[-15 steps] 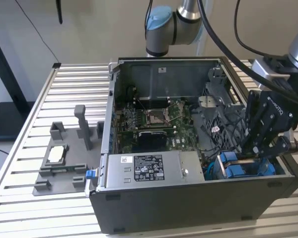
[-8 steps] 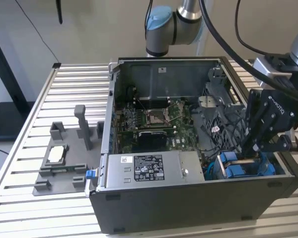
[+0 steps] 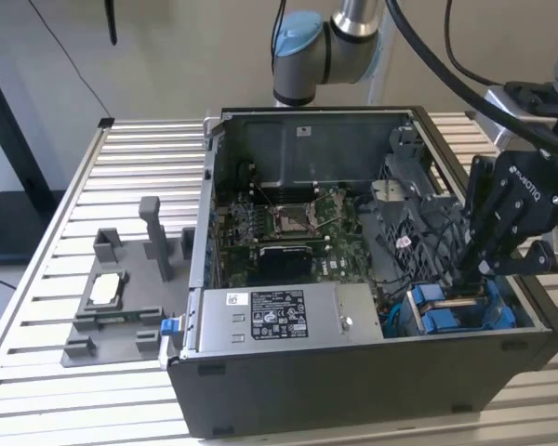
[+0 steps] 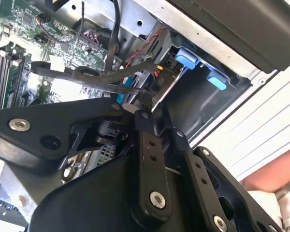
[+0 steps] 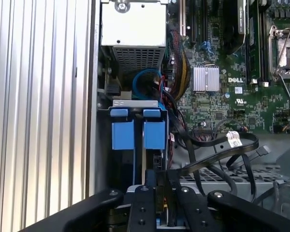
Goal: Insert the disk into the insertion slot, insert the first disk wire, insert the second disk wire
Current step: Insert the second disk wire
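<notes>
My gripper (image 3: 467,276) reaches down into the open case's front corner, on the exterior view's right. It hangs over the insertion slot (image 3: 418,311), a grey metal bay. Blue carrier pieces (image 3: 444,321) of the disk stand in that bay, and the disk's body is mostly hidden. In the first wrist view two blue tabs (image 5: 154,134) sit under the bay's grey bracket (image 5: 135,103), just ahead of the gripper (image 5: 166,193). A black flat disk wire (image 5: 217,162) loops across the board and ends between the closed fingers. In the second wrist view the wire (image 4: 87,77) also runs to the gripper (image 4: 146,104).
A long grey power-supply box (image 3: 279,321) lies along the case's front wall, with the green board (image 3: 288,223) behind it. Bundled cables (image 5: 176,72) crowd the space beside the bay. A grey fixture (image 3: 121,297) stands on the slatted table (image 3: 74,186) at the exterior view's left.
</notes>
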You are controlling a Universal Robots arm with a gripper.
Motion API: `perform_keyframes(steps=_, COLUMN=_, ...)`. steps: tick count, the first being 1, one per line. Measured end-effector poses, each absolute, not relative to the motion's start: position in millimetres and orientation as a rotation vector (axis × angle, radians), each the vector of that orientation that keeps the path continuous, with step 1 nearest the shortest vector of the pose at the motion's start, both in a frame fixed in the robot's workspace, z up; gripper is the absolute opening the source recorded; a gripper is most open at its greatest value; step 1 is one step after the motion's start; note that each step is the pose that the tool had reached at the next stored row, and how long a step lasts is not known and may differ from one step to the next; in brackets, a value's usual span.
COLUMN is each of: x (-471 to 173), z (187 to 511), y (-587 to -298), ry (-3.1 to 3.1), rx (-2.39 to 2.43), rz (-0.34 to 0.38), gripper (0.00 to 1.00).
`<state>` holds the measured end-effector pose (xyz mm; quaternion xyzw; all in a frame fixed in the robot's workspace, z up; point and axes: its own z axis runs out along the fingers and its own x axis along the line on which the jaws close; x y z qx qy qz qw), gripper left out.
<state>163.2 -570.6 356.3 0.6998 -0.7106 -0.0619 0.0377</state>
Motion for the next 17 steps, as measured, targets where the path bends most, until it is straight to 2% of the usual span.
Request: perform_keyframes(steps=17, x=162.9, z=377.9, y=-570.6, ry=-2.188, rx=2.153, rz=-0.178, gripper=0.24)
